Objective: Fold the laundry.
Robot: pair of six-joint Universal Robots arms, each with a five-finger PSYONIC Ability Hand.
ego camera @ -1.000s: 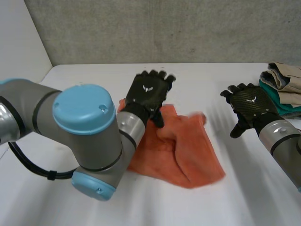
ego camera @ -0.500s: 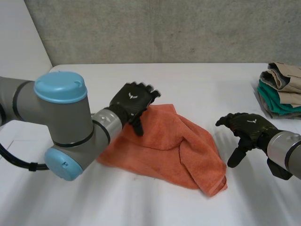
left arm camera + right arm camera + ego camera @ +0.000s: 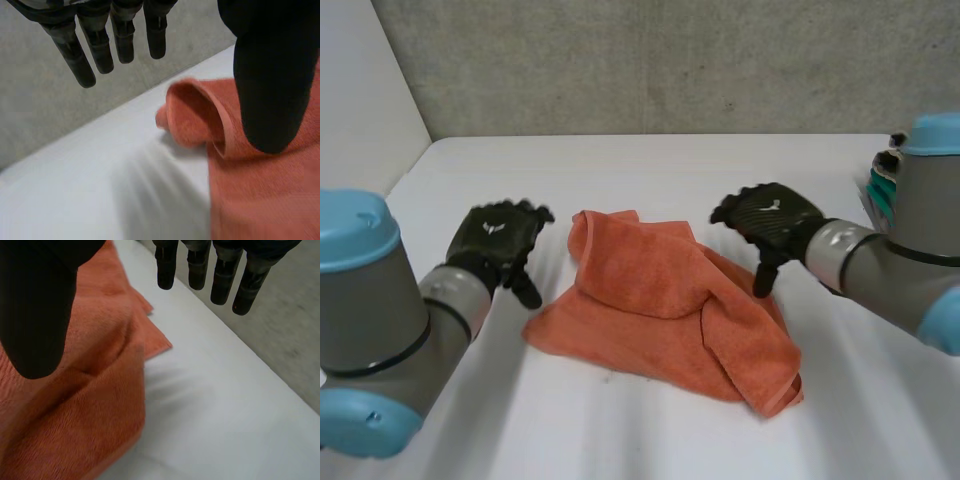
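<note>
The left arm reaches in from about 8 o'clock on the white table (image 3: 650,165), and the left hand (image 3: 498,240) hovers at the 9 o'clock side of the orange towel (image 3: 660,310), with a strip of bare table between them. In the left wrist view this hand (image 3: 270,75) has its fingers (image 3: 85,57) straight and spread away from the thumb and nothing in its grasp. The towel's rolled corner (image 3: 192,120) lies below the fingertips. The towel sits crumpled near the table's middle, partly doubled over, with a thick fold running toward 5 o'clock. At its 2 o'clock edge hangs the right hand (image 3: 770,222), thumb pointing down over the cloth; whether it touches cannot be told. The right wrist view shows that hand (image 3: 40,305) loose and wide apart, fingers (image 3: 220,280) extended, gripping nothing, the towel (image 3: 75,405) under the thumb. At the table's 3 o'clock edge, a pile of folded clothes (image 3: 880,190) peeks from behind the right arm.
</note>
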